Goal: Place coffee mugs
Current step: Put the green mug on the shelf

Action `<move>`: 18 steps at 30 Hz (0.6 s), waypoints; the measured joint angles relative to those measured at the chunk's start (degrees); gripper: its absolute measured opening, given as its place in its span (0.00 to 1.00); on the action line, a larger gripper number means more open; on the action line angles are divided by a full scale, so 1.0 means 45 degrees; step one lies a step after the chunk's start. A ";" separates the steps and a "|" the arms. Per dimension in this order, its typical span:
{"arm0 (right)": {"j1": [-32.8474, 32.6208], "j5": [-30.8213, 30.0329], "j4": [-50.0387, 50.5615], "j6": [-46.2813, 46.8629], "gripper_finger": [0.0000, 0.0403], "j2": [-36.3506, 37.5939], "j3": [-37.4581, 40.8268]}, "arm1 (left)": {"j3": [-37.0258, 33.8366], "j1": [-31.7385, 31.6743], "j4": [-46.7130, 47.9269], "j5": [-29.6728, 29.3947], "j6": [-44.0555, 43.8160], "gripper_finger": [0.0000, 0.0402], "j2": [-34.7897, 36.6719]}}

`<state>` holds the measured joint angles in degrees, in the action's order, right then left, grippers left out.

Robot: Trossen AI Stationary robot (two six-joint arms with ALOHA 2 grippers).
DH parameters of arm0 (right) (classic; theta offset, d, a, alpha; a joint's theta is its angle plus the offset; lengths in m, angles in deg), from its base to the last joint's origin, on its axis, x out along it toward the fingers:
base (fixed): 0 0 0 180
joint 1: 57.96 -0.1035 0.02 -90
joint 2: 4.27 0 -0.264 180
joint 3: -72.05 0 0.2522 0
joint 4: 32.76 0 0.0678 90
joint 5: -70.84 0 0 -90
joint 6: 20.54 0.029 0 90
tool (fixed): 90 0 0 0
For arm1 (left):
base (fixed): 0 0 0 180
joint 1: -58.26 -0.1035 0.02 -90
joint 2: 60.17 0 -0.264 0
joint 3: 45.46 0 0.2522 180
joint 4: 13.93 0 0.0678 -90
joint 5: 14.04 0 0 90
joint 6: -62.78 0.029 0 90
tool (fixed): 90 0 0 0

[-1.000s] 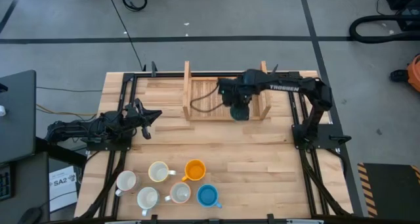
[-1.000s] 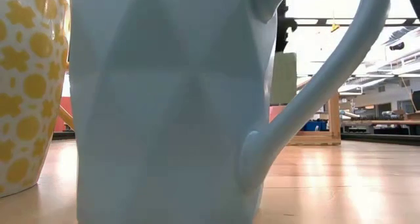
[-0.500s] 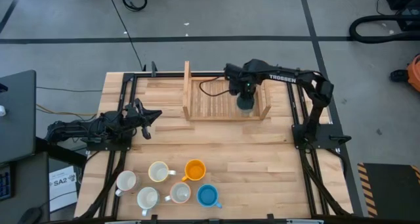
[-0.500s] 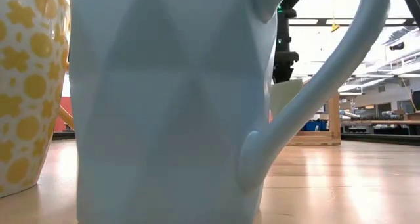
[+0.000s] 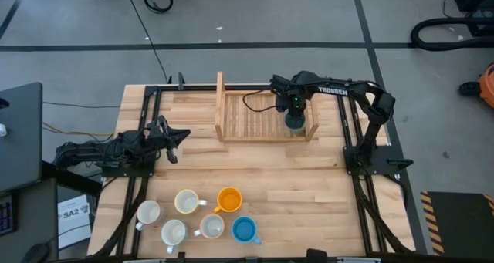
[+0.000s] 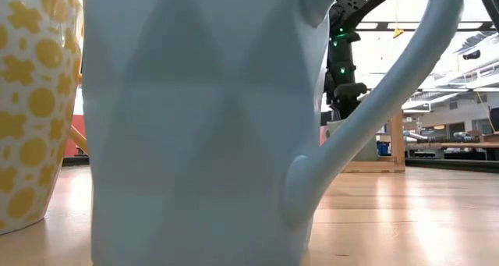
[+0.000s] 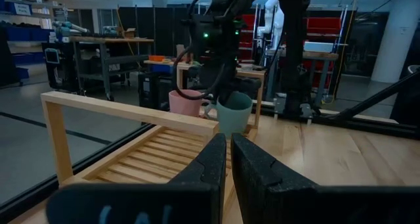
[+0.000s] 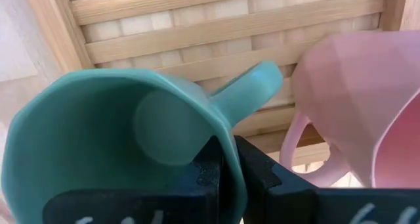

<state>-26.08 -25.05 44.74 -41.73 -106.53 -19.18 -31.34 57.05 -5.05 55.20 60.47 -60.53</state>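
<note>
The right gripper (image 8: 226,175) pinches the rim of the teal mug (image 8: 118,145) over the wooden rack (image 5: 262,116), at the table's one o'clock, beside the pink mug (image 8: 357,99). The left gripper (image 5: 176,136) waits at nine o'clock, jaws together, empty. Six mugs (image 5: 202,214) cluster at six o'clock.

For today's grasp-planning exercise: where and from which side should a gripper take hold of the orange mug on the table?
Grip the orange mug by its rim wall, coming straight down from above. It stands upright with its mouth open to the top, so one finger can go inside and one outside. Pick the rim's right side: its handle points left toward a white mug, and the blue mug sits nearer the front.
</note>
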 joint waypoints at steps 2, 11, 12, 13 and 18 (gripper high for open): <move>0.0071 0.0053 -0.0115 -0.0052 0.09 0.0000 0.0044 | 0.0000 0.0000 0.0005 0.0000 0.0000 0.07 -0.0004; 0.0280 0.0097 -0.0135 -0.0011 0.10 -0.0034 0.0059 | 0.0000 0.0000 0.0000 0.0000 0.0000 0.07 -0.0004; 0.0277 0.0105 -0.0154 -0.0014 0.10 -0.0039 0.0061 | 0.0000 -0.0005 0.0000 0.0000 0.0000 0.07 -0.0001; 0.0277 0.0159 -0.0180 -0.0063 0.11 -0.0039 0.0064 | 0.0000 -0.0004 0.0000 0.0000 0.0000 0.07 -0.0001; 0.0287 0.0451 -0.0315 -0.0629 0.09 -0.0036 0.0064 | 0.0000 -0.0002 0.0000 0.0000 0.0000 0.07 -0.0001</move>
<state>-24.79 -23.02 43.32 -44.55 -106.69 -18.90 -31.34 57.04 -5.05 55.20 60.47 -60.53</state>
